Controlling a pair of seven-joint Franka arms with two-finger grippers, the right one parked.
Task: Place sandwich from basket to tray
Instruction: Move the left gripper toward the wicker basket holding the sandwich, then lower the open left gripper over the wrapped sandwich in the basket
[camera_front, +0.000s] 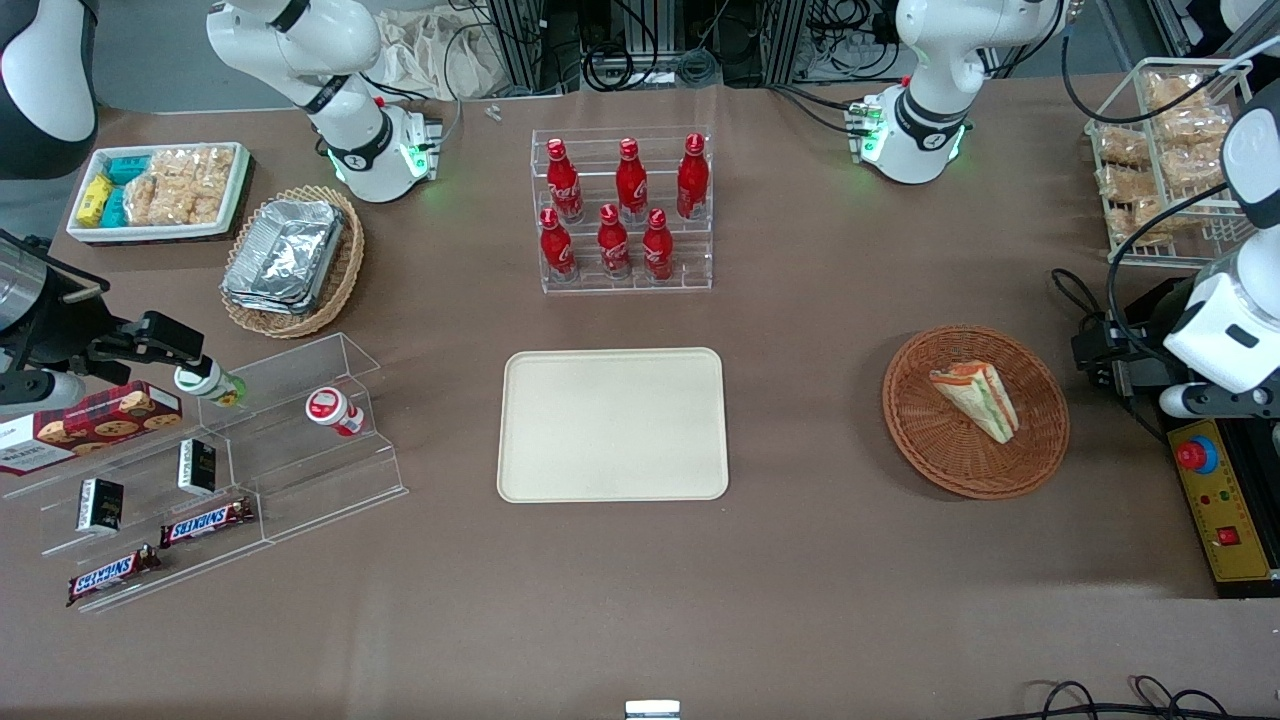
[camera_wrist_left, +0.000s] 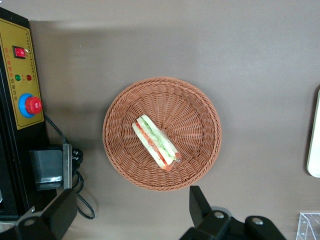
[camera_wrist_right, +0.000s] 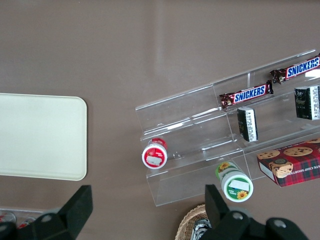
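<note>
Sandwich (camera_front: 977, 399) is lying in the reddish-brown basket (camera_front: 975, 470), toward the working arm's end of the table, filling edge facing up w/ orange and green layers showing between white bread. In the left wrist view you're looking straight down on it: sandwich (camera_wrist_left: 155, 142) is sitting near the middle of the basket (camera_wrist_left: 200, 105), slightly off-centre, long side running diagonally.

Your gripper (camera_wrist_left: 134, 212) is hanging above the basket w/ its jaws spread wide, holding nothing; one finger (camera_wrist_left: 56, 214) is showing over the black cable by the control box, the other over the table just outside the basket rim. Nothing is touching the sandwich. In the front view you're seeing the white wrist and arm at that end of the table, and the black gripper fingers too.

Tray (camera_front: 612, 424) is lying flat in the middle of the table, well apart from the basket, nothing on it. It's sitting nearer to the front camera than the clear rack of red bottles (camera_front: 622, 208).

Yellow control box w/ red button (camera_front: 1197, 455) is standing just beside the basket, at the table edge. Toward the parked arm's end you've got a tan basket w/ foil containers (camera_front: 292, 258), a white bin of snacks (camera_front: 160, 190), and a clear stepped stand (camera_front: 230, 470) w/ Snickers bars and small cartons.
</note>
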